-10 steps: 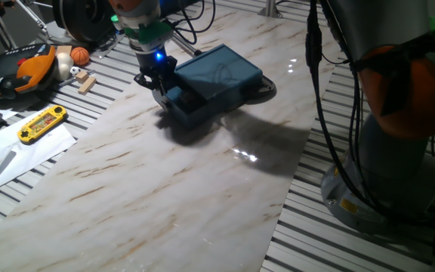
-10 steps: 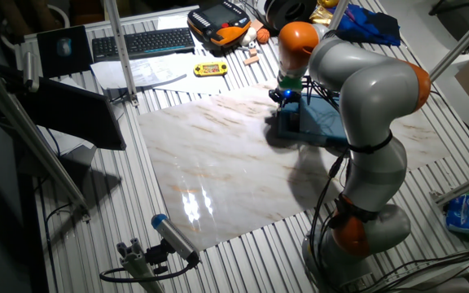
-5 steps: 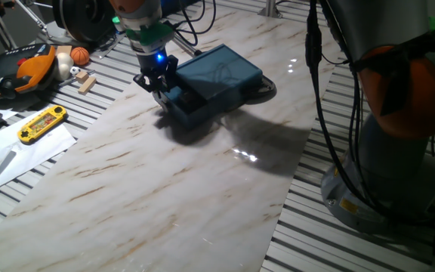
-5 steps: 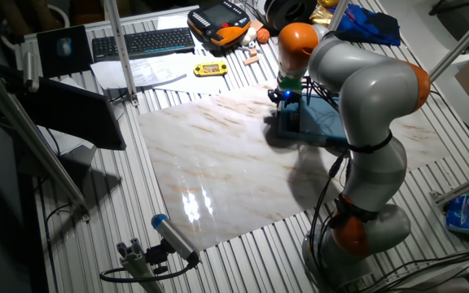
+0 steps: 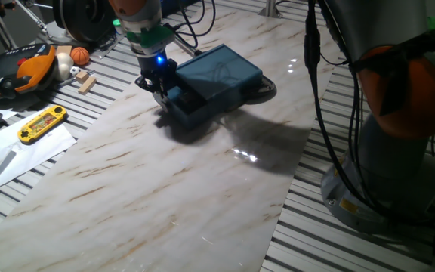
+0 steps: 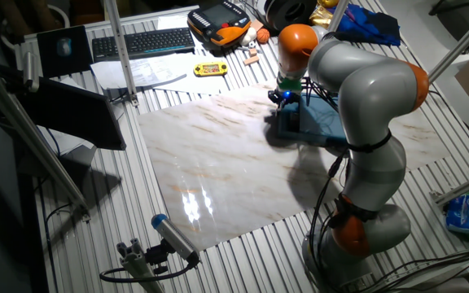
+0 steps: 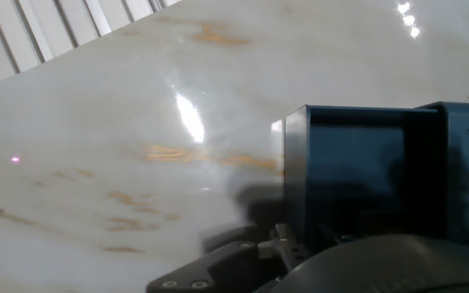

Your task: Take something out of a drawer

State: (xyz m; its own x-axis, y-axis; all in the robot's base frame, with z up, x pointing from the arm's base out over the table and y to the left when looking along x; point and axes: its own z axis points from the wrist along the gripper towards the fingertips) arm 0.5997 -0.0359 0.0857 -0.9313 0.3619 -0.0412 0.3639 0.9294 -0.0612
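The dark blue box [image 5: 221, 72] lies on the marble board with its drawer [image 5: 191, 106] pulled out toward the front left. In the hand view the drawer [image 7: 357, 175] shows a dark inside, and the something is not in sight. My gripper [image 5: 161, 91] stands at the drawer's front left corner, fingers pointing down. It also shows in the other fixed view, gripper [image 6: 282, 106] beside the box [image 6: 324, 122]. A small metal knob [image 7: 278, 238] sits on the drawer front, right by one dark finger [image 7: 218, 264]. The spread of the fingers is hidden.
A yellow handheld game [image 5: 42, 123] lies on paper at the left. A wooden block [image 5: 87, 81], an orange ball [image 5: 79, 55] and a keyboard [image 6: 141, 41] sit beyond the board. The arm's base [image 5: 399, 113] stands at the right.
The gripper is still at the drawer's corner. The drawer and box have not moved.
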